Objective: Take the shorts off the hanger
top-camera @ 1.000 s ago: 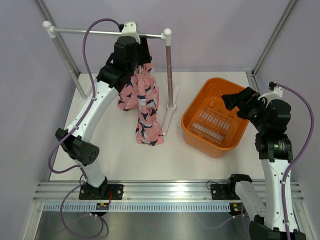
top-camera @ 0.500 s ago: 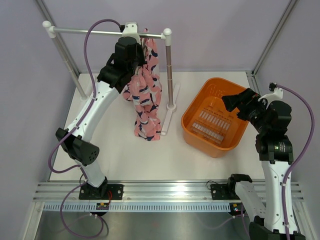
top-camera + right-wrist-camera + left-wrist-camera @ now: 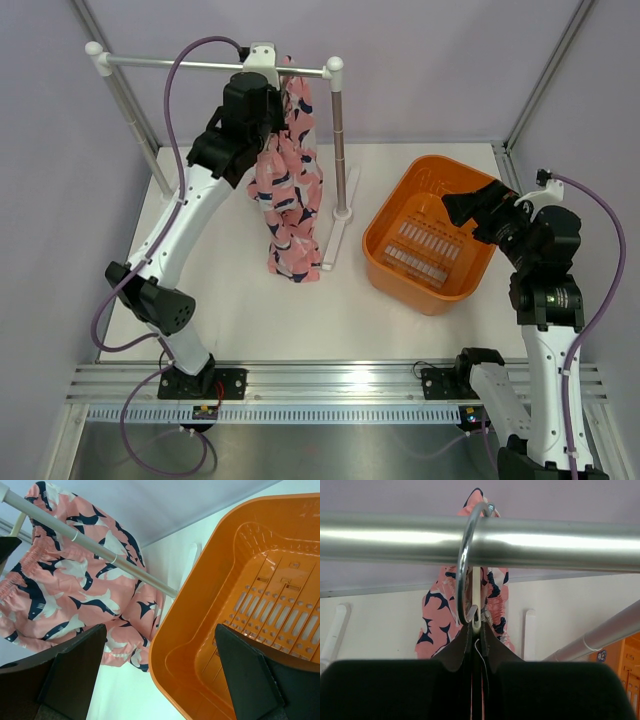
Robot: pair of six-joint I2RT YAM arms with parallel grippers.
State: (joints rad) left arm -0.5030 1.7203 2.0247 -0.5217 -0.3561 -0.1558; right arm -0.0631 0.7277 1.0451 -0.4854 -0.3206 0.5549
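Top view: the shorts hang below the left tool, long axis vertical, with the lower end resting on the bench. The cloth is pink with navy and white blotches.

Left wrist view: the hanger hooks over the rail directly above the tool, whose jaws are pinched narrow on the hanger's neck.

Right wrist view: the right tool is spread wide and empty. The shorts are to its left and the orange basket to its right.

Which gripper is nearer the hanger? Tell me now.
Left. The left gripper is shut on the hanger just below the rail; the right gripper hangs open over the orange basket, far off.
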